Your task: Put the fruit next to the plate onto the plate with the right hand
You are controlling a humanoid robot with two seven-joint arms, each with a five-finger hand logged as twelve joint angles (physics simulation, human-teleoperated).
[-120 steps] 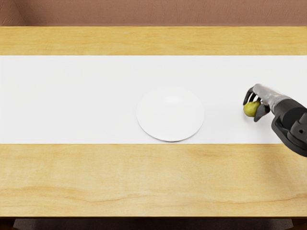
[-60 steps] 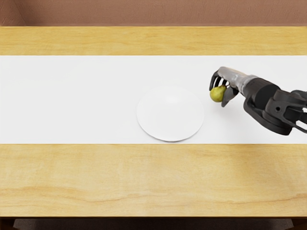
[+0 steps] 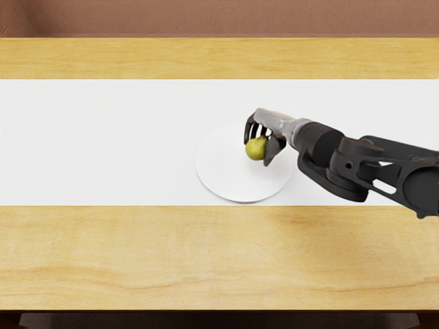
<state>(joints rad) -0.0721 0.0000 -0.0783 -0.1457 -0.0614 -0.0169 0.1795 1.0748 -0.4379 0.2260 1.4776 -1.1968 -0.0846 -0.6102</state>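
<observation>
1. The dark, five-fingered right hand [image 3: 266,134], reaching in from the right edge of the frame, was curled around a small, smooth yellow-green pear-like fruit [image 3: 256,148].
2. The fruit hung just below and left of the palm, over the upper right part of the flat, round white plate [image 3: 221,179] at frame centre. Whether it touched the plate could not be told.
3. Its long axis looked roughly upright, though it was too small to be sure.
4. A short descent and release seemed all that remained.
5. A matte white runner [image 3: 103,137] crossed the grained wooden table [image 3: 206,253].
</observation>
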